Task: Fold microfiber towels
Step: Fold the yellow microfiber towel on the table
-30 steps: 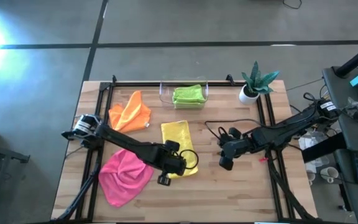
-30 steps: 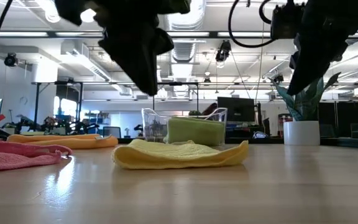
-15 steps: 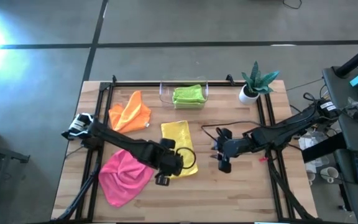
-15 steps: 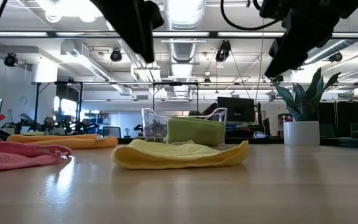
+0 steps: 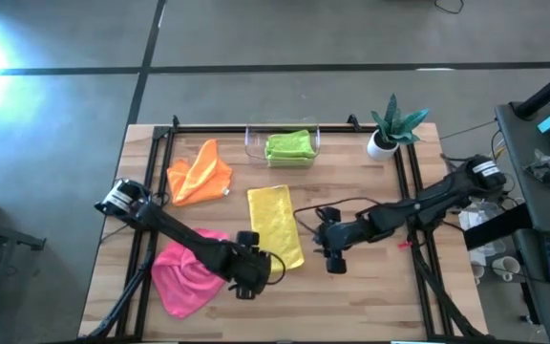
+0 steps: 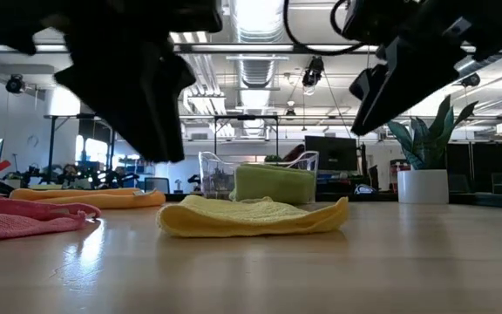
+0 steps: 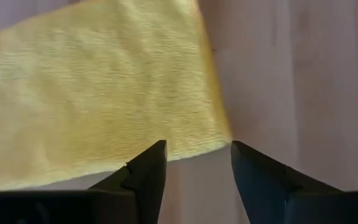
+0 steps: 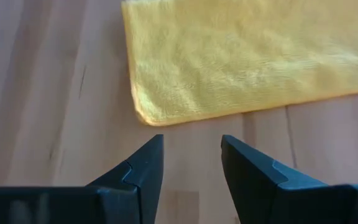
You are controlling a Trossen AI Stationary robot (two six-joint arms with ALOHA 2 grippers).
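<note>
A yellow towel (image 5: 273,222) (image 6: 255,218) lies folded into a long strip, flat on the table's middle. My left gripper (image 5: 246,285) (image 7: 197,146) hovers open just off the strip's near end, with one corner of the yellow towel (image 7: 92,87) ahead of its fingers. My right gripper (image 5: 332,260) (image 8: 191,140) hovers open to the right of the strip, with another corner of the yellow towel (image 8: 247,56) ahead of it. Both stand above the table and touch nothing. A pink towel (image 5: 189,275) lies crumpled at the near left and an orange towel (image 5: 199,172) at the far left.
A clear bin (image 5: 254,143) at the table's far edge holds a folded lime green towel (image 5: 289,145). A potted plant (image 5: 390,129) stands at the far right. My left arm reaches across above the pink towel. Bare wood lies along the near edge and near right.
My left gripper has drawn back from above the yellow towel's near end toward the table's near edge. My right gripper has moved left toward the yellow towel. The towel has stayed where it was.
</note>
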